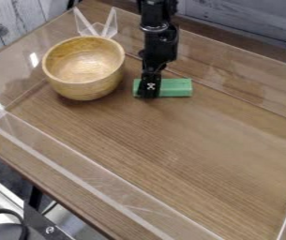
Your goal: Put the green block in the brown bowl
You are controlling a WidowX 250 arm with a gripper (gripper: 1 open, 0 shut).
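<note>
- While the dark arm comes straight down from the top of the view, its end effector (pixel 150 82) points at the tabletop (pixel 171 159) and is clamped onto the left end of the green block (pixel 165 89).
- Its jaws stand partly open around that end of the block, one dark finger (pixel 149 78) visible in front with a small white mark on it.
- Lying flat on the wood, the green block stretches to the right from the end effector, its long side running roughly across the view.
- To the left of the block sits the brown bowl (pixel 83 67), upright, its pale grained inside showing and nothing visible in it.
- Bowl and block are near each other but apart; a narrow strip of bare wood shows between the bowl's wall and the block's left end.
- Clear plastic walls (pixel 57 171) fence the wooden surface, with one low wall running along the near left edge and another along the right.
- Behind the bowl, a folded piece of clear plastic (pixel 97 24) stands against the far edge.
- Whether the block is lifted at all off the wood cannot be told from this view.
</note>
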